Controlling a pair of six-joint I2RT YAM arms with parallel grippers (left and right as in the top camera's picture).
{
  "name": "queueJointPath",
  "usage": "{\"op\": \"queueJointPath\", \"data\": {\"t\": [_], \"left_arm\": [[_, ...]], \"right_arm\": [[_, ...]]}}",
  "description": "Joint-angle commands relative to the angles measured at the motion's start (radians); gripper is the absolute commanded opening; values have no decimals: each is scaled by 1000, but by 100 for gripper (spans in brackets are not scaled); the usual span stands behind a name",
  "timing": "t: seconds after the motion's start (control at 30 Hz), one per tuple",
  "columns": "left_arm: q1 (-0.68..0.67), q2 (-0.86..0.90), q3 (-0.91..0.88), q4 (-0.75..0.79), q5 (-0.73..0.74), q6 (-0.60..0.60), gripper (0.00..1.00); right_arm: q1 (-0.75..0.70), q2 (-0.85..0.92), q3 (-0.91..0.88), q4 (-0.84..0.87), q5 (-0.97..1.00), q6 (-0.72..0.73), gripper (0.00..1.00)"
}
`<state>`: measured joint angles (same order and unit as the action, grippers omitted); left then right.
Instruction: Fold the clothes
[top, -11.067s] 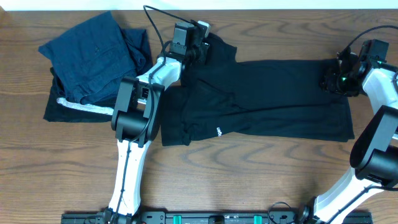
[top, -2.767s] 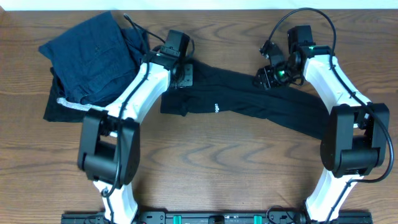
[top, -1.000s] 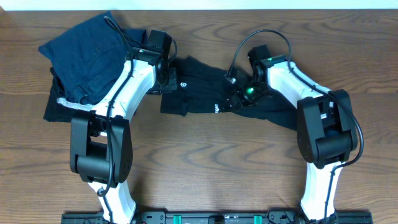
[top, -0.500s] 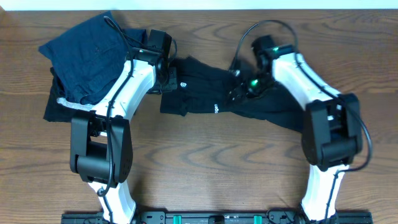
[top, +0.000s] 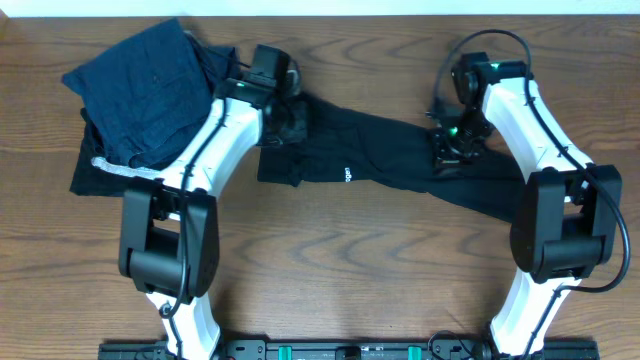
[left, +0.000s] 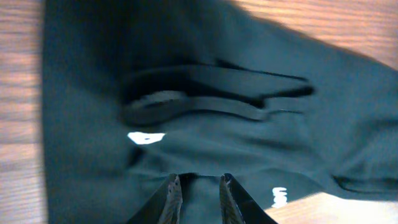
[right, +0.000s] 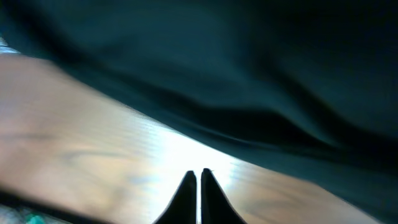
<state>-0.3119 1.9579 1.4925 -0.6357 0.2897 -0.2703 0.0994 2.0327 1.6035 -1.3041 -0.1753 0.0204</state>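
My left hovers empty over the black top; my right is shut on nothing.

Overhead: the black top (top: 380, 165) lies bunched in a long band across the table (top: 350, 270), with my left gripper (top: 285, 122) at its collar end, just beside the navy garments (top: 150, 85), and my right gripper (top: 450, 150) over its other half.
Left wrist: my left gripper (left: 198, 193) is nearly closed, and as best I can tell through the blur it hovers over the cloth with nothing between its fingers.
Right wrist: my right gripper (right: 198, 186) is pressed together on nothing, over bare table (right: 93, 162), with the black top (right: 249, 74) beyond.
The risk I see is that pulling one-handed drags the cloth into a twist, or that my closed right gripper snags it.
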Motion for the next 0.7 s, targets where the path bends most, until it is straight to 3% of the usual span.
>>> {"op": "queueJointPath", "data": {"t": [0.0,0.2,0.67], "left_arm": [[-40,0,-2,18,23,-16,24],[-77,0,-2,32,-33,-16,24],[-79,0,-4,32,-55,-15,24]], "right_arm": [[-31,-9,-59,35,217,153,1],[-64,-9,-195,231,212,151,1],[-138,-10,-226,100,160,213,1]]}}
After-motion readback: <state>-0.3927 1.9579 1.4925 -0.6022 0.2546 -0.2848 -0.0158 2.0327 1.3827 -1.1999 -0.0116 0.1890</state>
